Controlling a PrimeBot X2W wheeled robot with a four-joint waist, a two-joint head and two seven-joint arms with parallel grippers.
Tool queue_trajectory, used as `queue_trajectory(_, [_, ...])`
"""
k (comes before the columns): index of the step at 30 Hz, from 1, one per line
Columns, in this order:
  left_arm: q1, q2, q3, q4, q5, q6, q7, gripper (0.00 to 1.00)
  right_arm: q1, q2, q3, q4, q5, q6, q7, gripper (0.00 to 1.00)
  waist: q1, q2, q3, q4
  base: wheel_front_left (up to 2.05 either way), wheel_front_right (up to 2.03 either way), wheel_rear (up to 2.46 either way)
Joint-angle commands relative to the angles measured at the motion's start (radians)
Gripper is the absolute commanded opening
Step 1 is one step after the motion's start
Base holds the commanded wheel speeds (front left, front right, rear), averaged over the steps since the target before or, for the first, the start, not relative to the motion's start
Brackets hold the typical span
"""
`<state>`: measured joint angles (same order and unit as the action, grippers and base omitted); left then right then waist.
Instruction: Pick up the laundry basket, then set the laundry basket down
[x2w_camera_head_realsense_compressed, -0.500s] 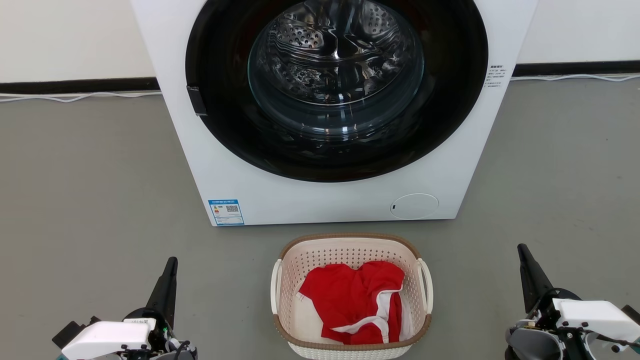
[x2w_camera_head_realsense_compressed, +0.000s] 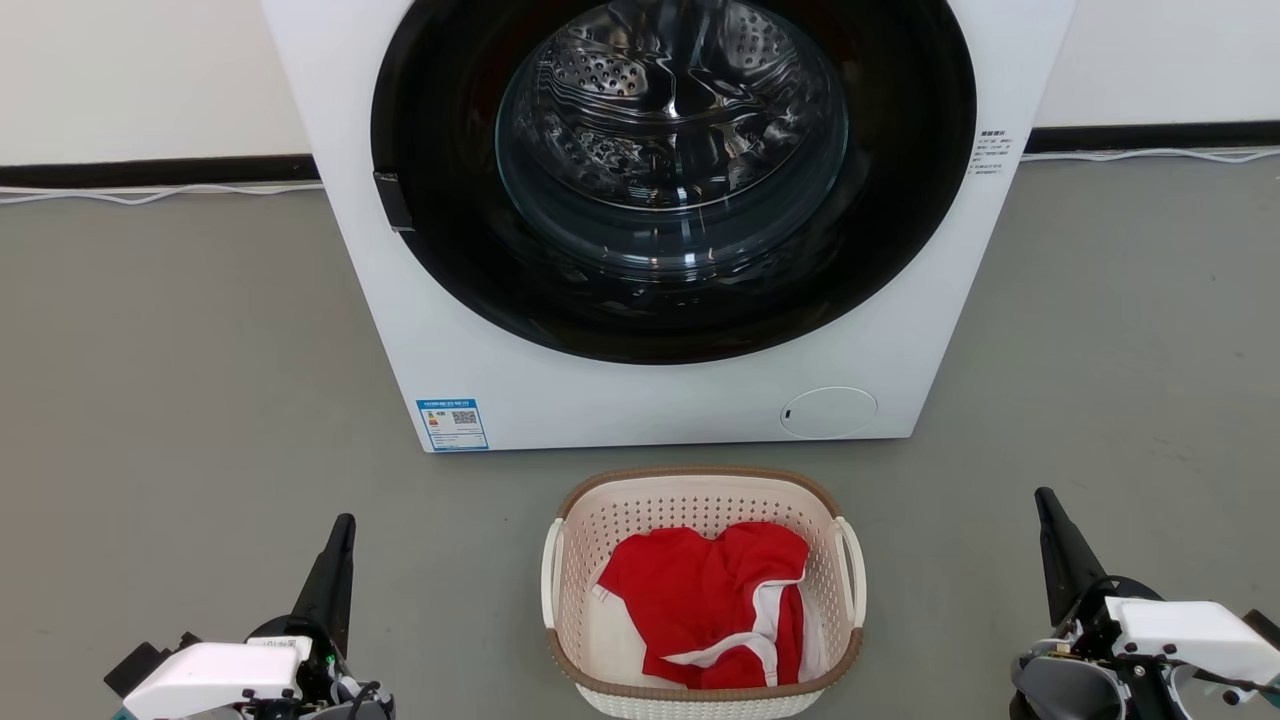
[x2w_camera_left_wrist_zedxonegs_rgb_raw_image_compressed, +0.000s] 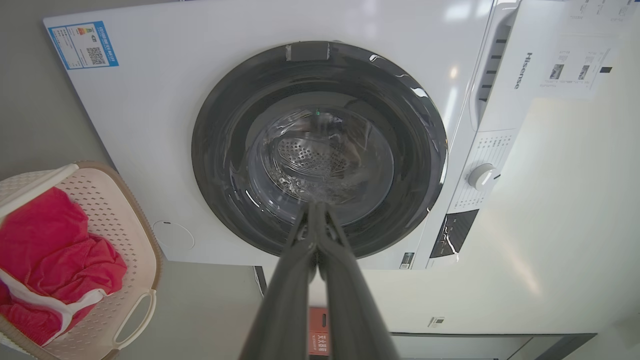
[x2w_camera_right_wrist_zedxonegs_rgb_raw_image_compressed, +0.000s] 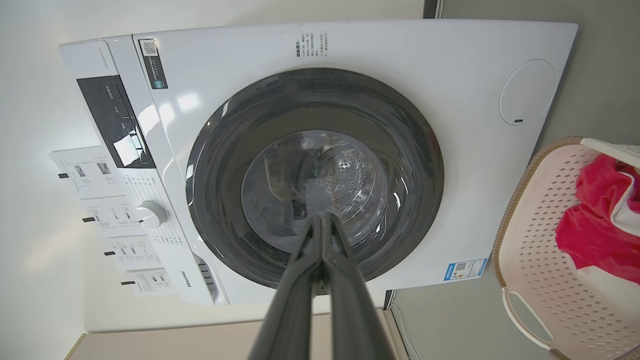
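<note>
1. L claw, the left claw (x2w_camera_head_realsense_compressed: 343, 525): long dark two-finger gripper on a white wrist housing. The fingers are pressing together tip to tip and gripping nothing. They are pointing twd the machine front.

2. R claw, the right claw (x2w_camera_head_realsense_compressed: 1042, 497): same build. The fingers are likewise meeting at the tips w/ nothing between them, and aiming the same way.

3. Laundry basket (x2w_camera_head_realsense_compressed: 700, 472): small cream-white perforated plastic, rounded-rect., brown woven-look rim, white loop handle on each side. It is sitting upright on the floor between the two claws, to the right of the L claw and left of the R claw. It is well apart from both and touching neither.

4. Red garment (x2w_camera_head_realsense_compressed: 700, 600): crumpled red cloth w/ white trim, lying inside the basket.

5. Washing machine (x2w_camera_head_realsense_compressed: 450, 330): white front-loader w/ round dark door and glass window, steel drum showing through. It is standing ahead of both claws, just beyond the basket, w/ a strip of floor between them.

6. Blue label (x2w_camera_head_realsense_compressed: 452, 423): rect. sticker on the machine's lower front corner, on the L claw's side.

7. Floor (x2w_camera_head_realsense_compressed: 180, 400): plain grey, lying under both claws.

8. White cable (x2w_camera_head_realsense_compressed: 150, 193): thin, running along the wall base far ahead of the claws.
</note>
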<state>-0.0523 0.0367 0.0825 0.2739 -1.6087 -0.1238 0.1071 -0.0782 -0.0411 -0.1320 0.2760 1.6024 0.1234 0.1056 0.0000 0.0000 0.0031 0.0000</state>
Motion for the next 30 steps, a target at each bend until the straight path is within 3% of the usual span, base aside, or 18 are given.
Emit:
queue_trajectory(1, [-0.056,0.013,0.031,-0.029,0.0,-0.007,0.006,0.0,-0.03,-0.009,0.019,-0.031,0.007,0.007,0.007,0.0,0.0,0.0,0.0,0.0,0.0,0.0,0.0])
queue_trajectory(17, [-0.056,0.013,0.031,-0.029,0.0,-0.007,0.006,0.0,-0.03,-0.009,0.019,-0.031,0.007,0.007,0.007,0.0,0.0,0.0,0.0,0.0,0.0,0.0,0.0])
queue_trajectory(18, [0.0,0.0,0.0,0.0,0.0,0.0,0.0,1.0,0.0,0.0,0.0,0.0,0.0,0.0,0.0,1.0,0.0,0.0,0.0,0.0,0.0,0.0,0.0])
queue_trajectory(27, [0.016,-0.004,-0.014,0.018,0.002,0.0,-0.02,1.0,0.017,0.003,0.009,0.011,-0.006,0.0,-0.018,1.0,0.0022,0.0,-0.001,-0.001,0.0,0.0,0.0])
queue_trajectory(30, [0.019,-0.004,-0.019,0.014,0.003,0.0,-0.029,1.0,0.021,0.002,0.012,0.006,-0.014,0.0,-0.027,1.0,0.001,0.0,-0.001,-0.001,0.0,0.0,0.0])
